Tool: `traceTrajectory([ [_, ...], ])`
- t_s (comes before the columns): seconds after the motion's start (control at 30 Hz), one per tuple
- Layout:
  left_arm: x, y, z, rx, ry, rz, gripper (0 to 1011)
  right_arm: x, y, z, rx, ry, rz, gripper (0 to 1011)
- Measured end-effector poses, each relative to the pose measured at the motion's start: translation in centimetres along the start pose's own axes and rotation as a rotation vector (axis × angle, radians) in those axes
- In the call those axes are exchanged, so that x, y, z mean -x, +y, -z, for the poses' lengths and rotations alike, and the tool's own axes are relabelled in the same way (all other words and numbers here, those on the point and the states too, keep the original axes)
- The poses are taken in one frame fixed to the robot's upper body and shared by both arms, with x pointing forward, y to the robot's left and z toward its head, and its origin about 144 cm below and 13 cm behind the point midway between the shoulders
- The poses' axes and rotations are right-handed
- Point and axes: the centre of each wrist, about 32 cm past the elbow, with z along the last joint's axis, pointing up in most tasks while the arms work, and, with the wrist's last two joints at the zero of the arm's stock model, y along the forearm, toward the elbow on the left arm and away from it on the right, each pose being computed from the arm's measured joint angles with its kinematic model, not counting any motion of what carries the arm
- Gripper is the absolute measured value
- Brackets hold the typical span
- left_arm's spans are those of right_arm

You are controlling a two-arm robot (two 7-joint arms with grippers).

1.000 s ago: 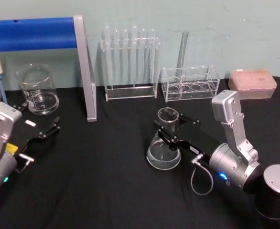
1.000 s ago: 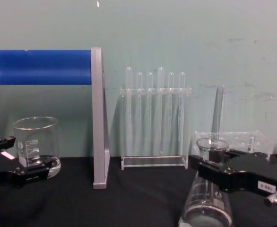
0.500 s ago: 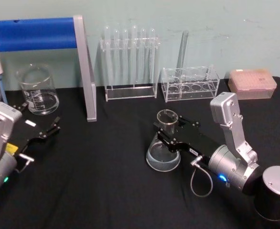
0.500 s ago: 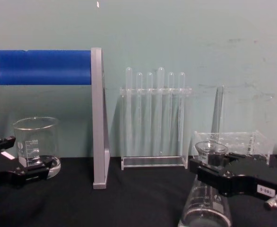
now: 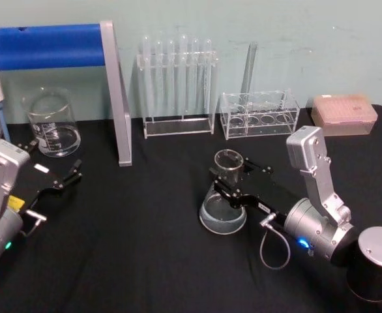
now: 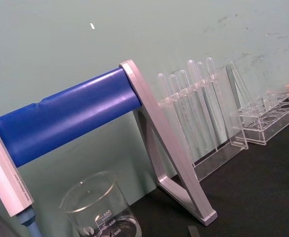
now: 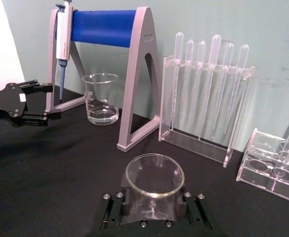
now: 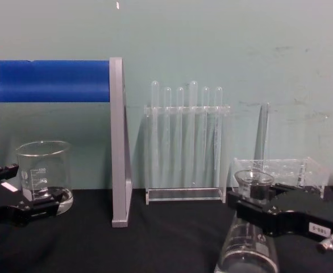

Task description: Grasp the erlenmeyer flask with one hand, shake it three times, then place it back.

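Erlenmeyer flask (image 5: 223, 195): upright on the black surface (image 5: 139, 248), right of centre, in front of the two clear racks.
Right end effector (image 5: 233, 177): reaches in from the right, its fingers pinching the flask's neck just below the flared rim.
Flask base: touching the surface, as far as the head view shows.
Left end effector (image 5: 72, 175): fingers spread, low at the left near the beaker (image 5: 50, 122), well apart from the flask.

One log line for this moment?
right end effector: shut on erlenmeyer flask neck | flask: base on black table | left end effector: open, idle near beaker
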Motion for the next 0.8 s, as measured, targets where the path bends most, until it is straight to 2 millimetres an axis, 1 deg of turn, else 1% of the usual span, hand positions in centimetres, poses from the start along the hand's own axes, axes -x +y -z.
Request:
traceTrajectory([
  [0.13,0.0,0.0,0.0,0.0,0.0,0.0,1001,0.0,0.0,0.0,0.002,0.0,0.0,614],
  [0.17,0.0,0.0,0.0,0.0,0.0,0.0,1001,0.0,0.0,0.01,0.002,0.0,0.0,626],
  [0.23,0.0,0.0,0.0,0.0,0.0,0.0,1001,0.0,0.0,0.0,0.002,0.0,0.0,733],
  [0.33,0.0,0.0,0.0,0.0,0.0,0.0,1001,0.0,0.0,0.0,0.001,0.0,0.0,791],
  [0.4,0.0,0.0,0.0,0.0,0.0,0.0,1001,0.0,0.0,-0.01,0.001,0.0,0.0,863],
  [0.47,0.0,0.0,0.0,0.0,0.0,0.0,1001,0.0,0.0,-0.01,0.001,0.0,0.0,896],
  [0.5,0.0,0.0,0.0,0.0,0.0,0.0,1001,0.0,0.0,-0.01,0.001,0.0,0.0,942],
  [0.6,0.0,0.0,0.0,0.0,0.0,0.0,1001,0.0,0.0,-0.01,0.001,0.0,0.0,1002],
  [0.8,0.0,0.0,0.0,0.0,0.0,0.0,1000,0.0,0.0,-0.01,0.001,0.0,0.0,1000],
])
